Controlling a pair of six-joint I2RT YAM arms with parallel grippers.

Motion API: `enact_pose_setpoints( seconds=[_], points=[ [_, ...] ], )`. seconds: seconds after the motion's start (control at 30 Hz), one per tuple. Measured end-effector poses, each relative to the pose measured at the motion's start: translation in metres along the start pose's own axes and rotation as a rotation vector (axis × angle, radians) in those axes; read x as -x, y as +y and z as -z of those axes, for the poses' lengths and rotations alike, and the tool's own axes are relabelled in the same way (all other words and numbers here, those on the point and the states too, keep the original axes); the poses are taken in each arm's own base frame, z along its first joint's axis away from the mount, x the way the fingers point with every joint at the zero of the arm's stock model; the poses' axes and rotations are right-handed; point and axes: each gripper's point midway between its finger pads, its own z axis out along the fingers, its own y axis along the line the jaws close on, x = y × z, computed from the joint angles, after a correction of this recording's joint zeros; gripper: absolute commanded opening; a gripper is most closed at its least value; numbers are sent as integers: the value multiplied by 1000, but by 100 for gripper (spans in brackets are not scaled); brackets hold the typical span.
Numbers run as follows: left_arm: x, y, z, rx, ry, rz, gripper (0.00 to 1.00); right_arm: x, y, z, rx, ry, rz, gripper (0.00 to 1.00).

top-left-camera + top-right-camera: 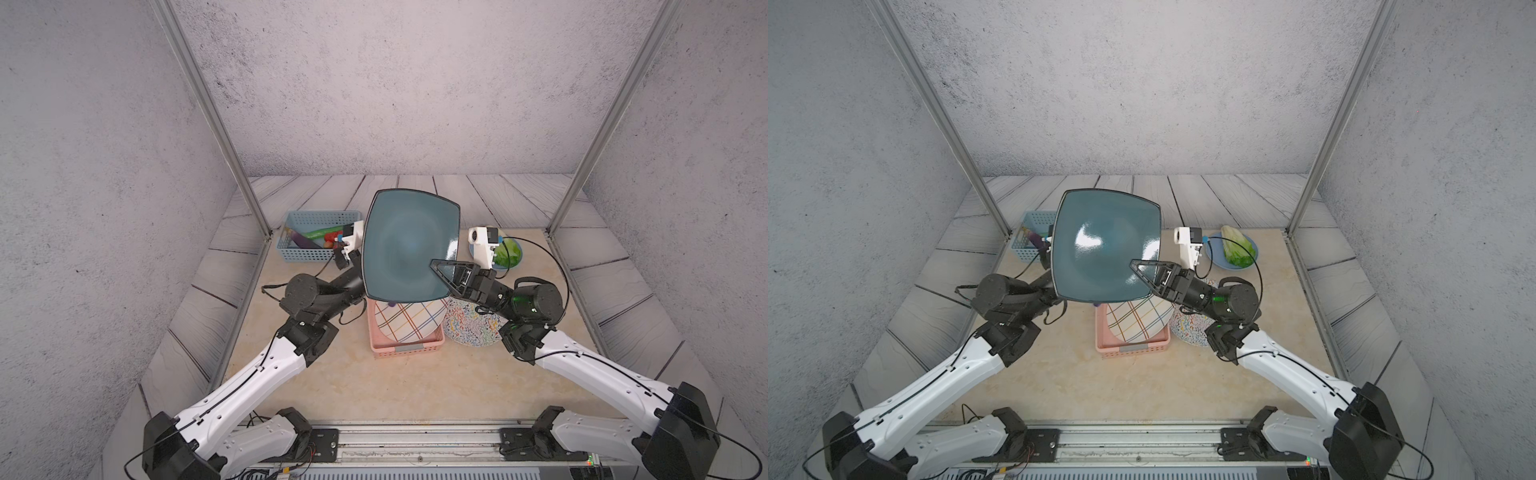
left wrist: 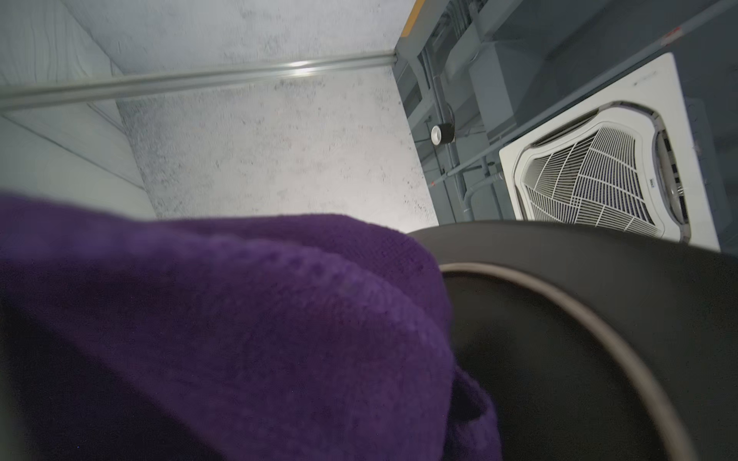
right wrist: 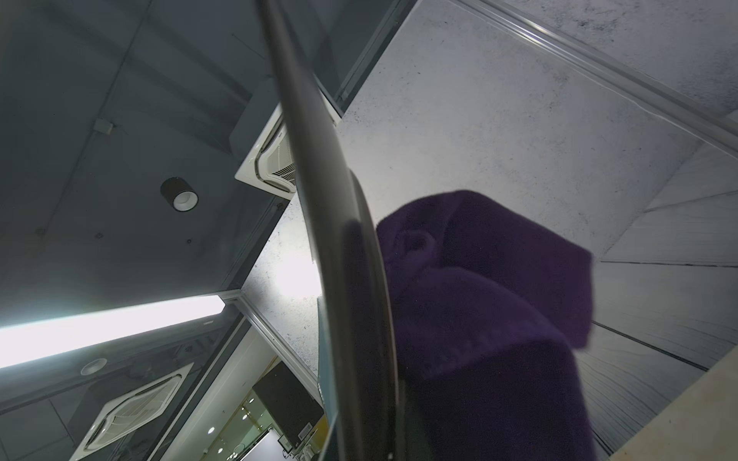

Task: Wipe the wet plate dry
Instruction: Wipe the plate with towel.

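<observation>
A square teal plate (image 1: 407,245) (image 1: 1104,257) is held up off the table, tilted with its face toward the camera in both top views. My right gripper (image 1: 434,264) (image 1: 1134,264) is shut on the plate's right edge, one black finger lying across its face. The right wrist view shows the plate (image 3: 319,191) edge-on, with a purple cloth (image 3: 479,299) against its dark underside. My left gripper is hidden behind the plate and by the purple cloth (image 2: 239,339), which it holds bunched against the plate's underside (image 2: 579,359) beside the foot ring.
Below the lifted plate, a pink basket (image 1: 405,351) holds a plaid plate (image 1: 411,322). A squiggle-patterned plate (image 1: 473,328) lies to its right. A blue basket (image 1: 320,215) of vegetables stands back left. A blue dish with lettuce (image 1: 1237,249) sits back right. Metal posts flank the table.
</observation>
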Motion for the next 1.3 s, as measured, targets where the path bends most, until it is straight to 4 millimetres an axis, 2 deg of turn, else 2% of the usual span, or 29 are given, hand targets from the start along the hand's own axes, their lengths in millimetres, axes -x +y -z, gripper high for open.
enact_pose_setpoints(
  seconds=[0.1,0.2,0.3,0.4,0.53,0.63,0.7,0.83,0.9,0.97,1.03,1.1,1.17,1.23,1.3],
  points=[
    [2,3,0,10,-22,-9,0,23,2,2,-6,-49,25,0],
    [17,-11,8,0,-70,-51,0,35,-3,7,-28,-92,26,0],
    [36,-34,6,-42,-118,-77,0,28,-8,8,-33,-92,7,0],
    [40,-44,-6,-87,-115,-66,0,12,-2,-1,-7,-68,-2,0],
    [27,-34,-20,-105,-70,-28,0,-1,6,-10,13,-28,12,0],
    [17,-20,-19,-88,-58,-10,0,12,6,-10,4,-47,35,0],
    [13,-8,-9,-63,-68,-6,0,28,2,-7,-18,-79,41,0],
    [3,6,31,8,-102,-54,0,62,-18,8,-102,-169,43,0],
    [-2,-6,51,43,-109,-143,0,74,-38,18,-197,-215,36,0],
    [-2,-26,67,115,-141,-289,0,78,-65,31,-335,-236,26,0],
    [1,-57,75,183,-174,-447,0,70,-89,42,-471,-206,20,0],
    [5,-85,81,236,-201,-604,0,54,-108,46,-570,-145,10,0],
    [12,-93,81,313,-207,-725,0,35,-120,48,-625,-78,1,0],
    [21,-79,73,413,-181,-800,0,19,-126,49,-652,-22,-1,0],
    [36,-35,62,563,-124,-846,0,5,-129,48,-665,31,-2,0]
  ],
)
